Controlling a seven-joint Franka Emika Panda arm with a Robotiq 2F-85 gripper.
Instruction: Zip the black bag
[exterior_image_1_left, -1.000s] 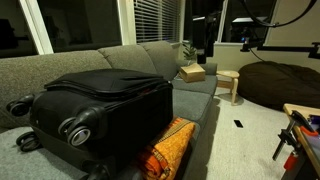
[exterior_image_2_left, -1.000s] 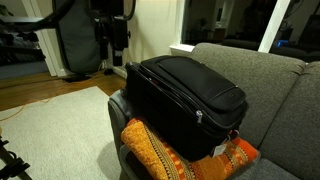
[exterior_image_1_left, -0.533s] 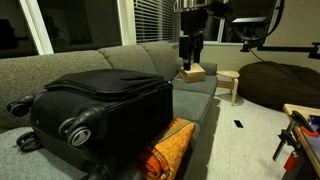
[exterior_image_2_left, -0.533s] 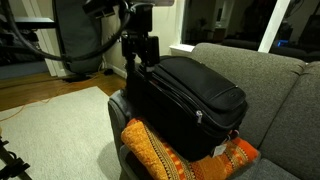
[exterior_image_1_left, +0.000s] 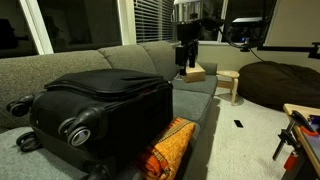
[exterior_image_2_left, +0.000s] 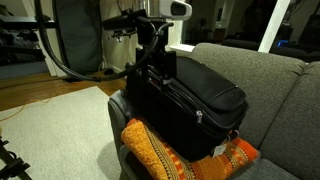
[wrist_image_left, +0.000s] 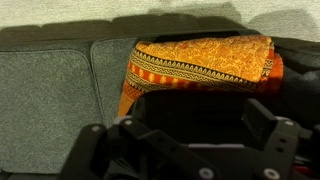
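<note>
Grey woven sofa (exterior_image_1_left: 130, 58) fills your scene. Nearest, an orange patterned blanket (exterior_image_1_left: 168, 146) sits tucked beneath the black bag (exterior_image_1_left: 105, 100), a boxy soft-sided case lying flat, lid down, contents hidden, grey-hubbed wheels outward. Beyond, your claw (exterior_image_2_left: 158, 66) hovers at its far end, fingers (wrist_image_left: 262, 125) spread, empty.
</note>
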